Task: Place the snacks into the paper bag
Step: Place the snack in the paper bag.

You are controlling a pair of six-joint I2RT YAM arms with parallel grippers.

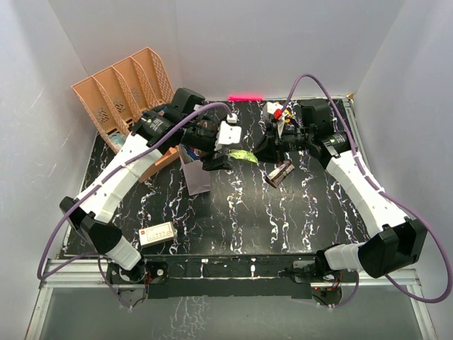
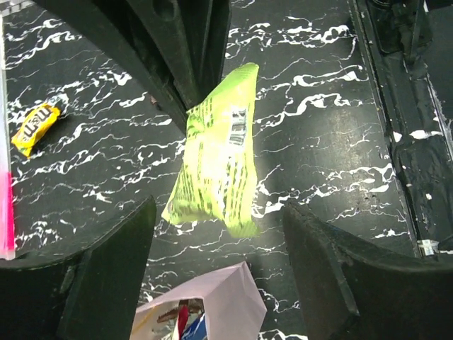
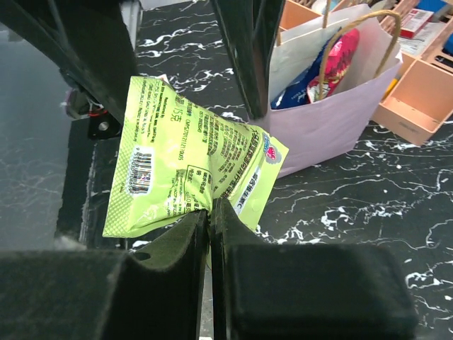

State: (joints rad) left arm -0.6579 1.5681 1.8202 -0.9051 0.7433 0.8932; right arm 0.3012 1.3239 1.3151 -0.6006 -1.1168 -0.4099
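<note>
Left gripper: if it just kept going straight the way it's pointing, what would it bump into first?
Most likely the green packet, which hangs right ahead of the open fingers of the left gripper, pinched by the right gripper. Behind it is only table; exact depth is unclear.

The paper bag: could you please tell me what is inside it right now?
Through the open top of the paper bag a blue packet and a red packet show. Their lower parts and anything beneath are hidden by the bag's wall. The green packet is outside.
</note>
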